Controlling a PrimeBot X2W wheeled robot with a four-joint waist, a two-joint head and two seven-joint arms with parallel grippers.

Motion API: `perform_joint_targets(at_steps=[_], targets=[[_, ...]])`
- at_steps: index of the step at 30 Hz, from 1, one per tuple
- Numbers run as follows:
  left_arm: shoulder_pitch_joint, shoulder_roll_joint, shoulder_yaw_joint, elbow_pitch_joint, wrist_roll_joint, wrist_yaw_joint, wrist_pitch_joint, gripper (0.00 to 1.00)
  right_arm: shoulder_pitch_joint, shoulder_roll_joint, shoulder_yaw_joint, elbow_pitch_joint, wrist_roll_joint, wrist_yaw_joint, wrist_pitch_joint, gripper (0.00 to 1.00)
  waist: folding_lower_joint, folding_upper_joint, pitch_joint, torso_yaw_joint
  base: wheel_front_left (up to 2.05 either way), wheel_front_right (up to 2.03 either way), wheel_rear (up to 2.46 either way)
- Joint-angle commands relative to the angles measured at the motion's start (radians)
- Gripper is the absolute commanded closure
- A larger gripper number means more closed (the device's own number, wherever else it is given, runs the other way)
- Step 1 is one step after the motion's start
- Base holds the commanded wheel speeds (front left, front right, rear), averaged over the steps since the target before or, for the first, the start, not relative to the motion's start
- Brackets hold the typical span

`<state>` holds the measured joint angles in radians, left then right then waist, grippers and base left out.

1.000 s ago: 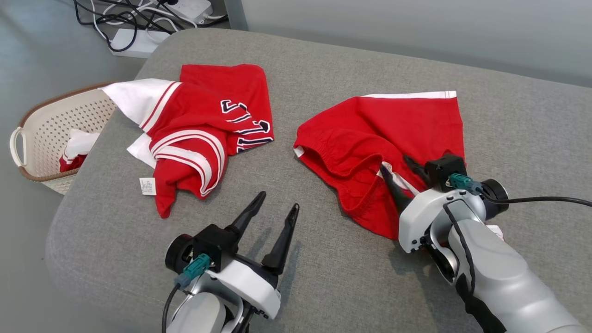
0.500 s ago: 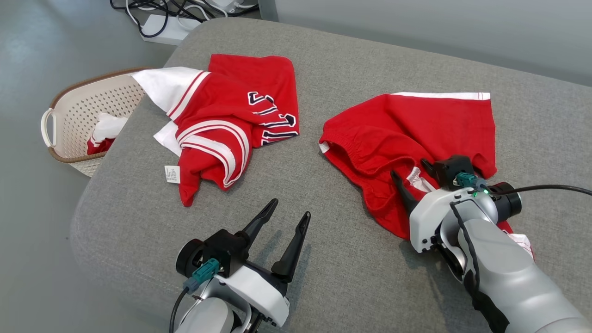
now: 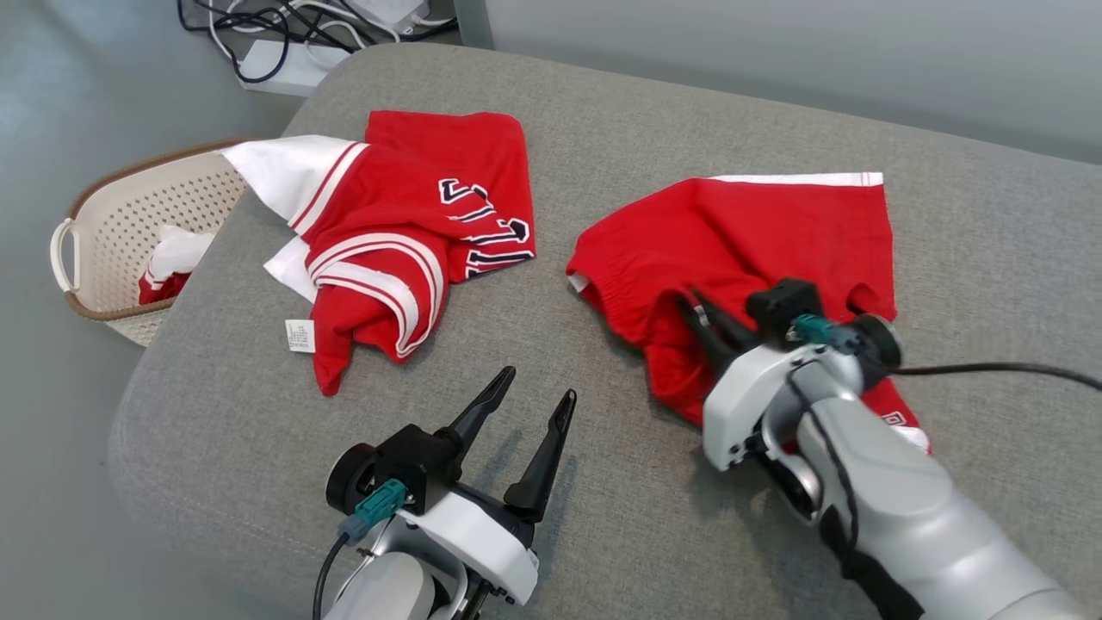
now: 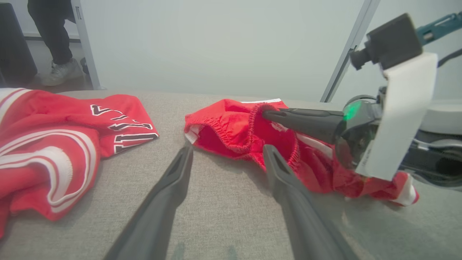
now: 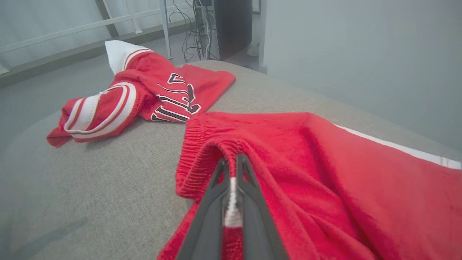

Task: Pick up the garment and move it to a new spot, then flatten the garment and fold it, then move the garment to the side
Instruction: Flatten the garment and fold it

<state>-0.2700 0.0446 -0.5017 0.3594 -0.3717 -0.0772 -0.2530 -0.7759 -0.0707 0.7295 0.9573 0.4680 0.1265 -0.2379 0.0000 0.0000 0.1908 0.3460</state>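
My right gripper [image 3: 699, 312] is clamped shut on the elastic waistband of the red shorts [image 3: 775, 224], which lie crumpled at centre right of the head view on the grey cushion [image 3: 620, 517]. My left gripper [image 3: 538, 385] sits at lower centre, fingers spread wide, holding nothing, over bare cushion. A red and white jersey [image 3: 405, 241] lies at upper left, apart from the shorts. A perforated basket [image 3: 112, 215] stands at the left edge.

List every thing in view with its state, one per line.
shorts: crumpled, waistband pinched
right pincer: shut on shorts
left pincer: open, empty
jersey: crumpled, lying free
basket: holds red-and-white cloth
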Motion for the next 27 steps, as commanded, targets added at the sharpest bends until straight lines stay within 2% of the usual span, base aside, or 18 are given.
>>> perform_joint_targets(at_steps=[1, 7, 8, 9, 10, 13, 17, 22, 27], targets=[[-0.019, 0.006, 0.033, -0.032, -0.006, 0.0, -0.009, 0.0, 0.027, 0.02, 0.043, -0.058, 0.026, 0.004, -0.015, 1.0, 0.0, 0.0, -0.007, -0.009, 0.0, 0.0, 0.0], [-0.013, 0.006, 0.027, -0.028, -0.019, -0.01, -0.009, 0.0, 0.062, 0.02, 0.245, -0.212, 0.17, 0.004, 0.003, 1.0, 0.0, 0.0, -0.028, -0.031, 0.0, 0.0, 0.0], [-0.011, 0.006, 0.028, -0.025, -0.019, -0.011, -0.009, 0.0, 0.064, 0.02, 0.265, -0.221, 0.203, 0.004, 0.007, 0.87, 0.0, 0.0, -0.031, -0.036, 0.0, 0.0, 0.0], [-0.009, 0.006, 0.029, -0.022, -0.022, -0.013, -0.009, 0.0, 0.06, 0.02, 0.291, -0.232, 0.226, 0.004, 0.007, 0.15, 0.0, 0.0, -0.033, -0.041, 0.0, 0.0, 0.0], [-0.007, 0.006, 0.032, -0.019, -0.023, -0.014, -0.009, 0.0, 0.05, 0.017, 0.307, -0.241, 0.241, 0.004, 0.002, 0.0, 0.0, 0.0, -0.034, -0.049, 0.0, 0.0, 0.0], [-0.004, 0.006, 0.041, -0.003, -0.024, -0.018, -0.009, 0.0, 0.024, -0.011, 0.296, -0.255, 0.297, 0.004, -0.015, 0.0, 0.0, 0.0, -0.035, -0.08, 0.0, 0.0, 0.0], [0.0, 0.006, 0.058, 0.021, -0.031, -0.022, -0.009, 0.0, 0.005, -0.064, 0.222, -0.26, 0.314, 0.004, -0.023, 0.0, 0.0, 0.0, -0.041, -0.135, 0.0, 0.0, 0.0], [0.016, 0.006, 0.088, 0.061, -0.044, -0.007, -0.009, 0.0, 0.05, -0.111, 0.067, -0.293, 0.277, 0.004, -0.024, 0.0, 0.0, 0.0, -0.049, -0.202, 0.0, 0.0, 0.0], [0.034, 0.006, 0.112, 0.082, -0.054, 0.011, -0.009, 0.0, 0.109, -0.133, -0.023, -0.296, 0.237, 0.004, -0.024, 0.0, 0.0, 0.0, -0.055, -0.224, 0.0, 0.0, 0.0]])
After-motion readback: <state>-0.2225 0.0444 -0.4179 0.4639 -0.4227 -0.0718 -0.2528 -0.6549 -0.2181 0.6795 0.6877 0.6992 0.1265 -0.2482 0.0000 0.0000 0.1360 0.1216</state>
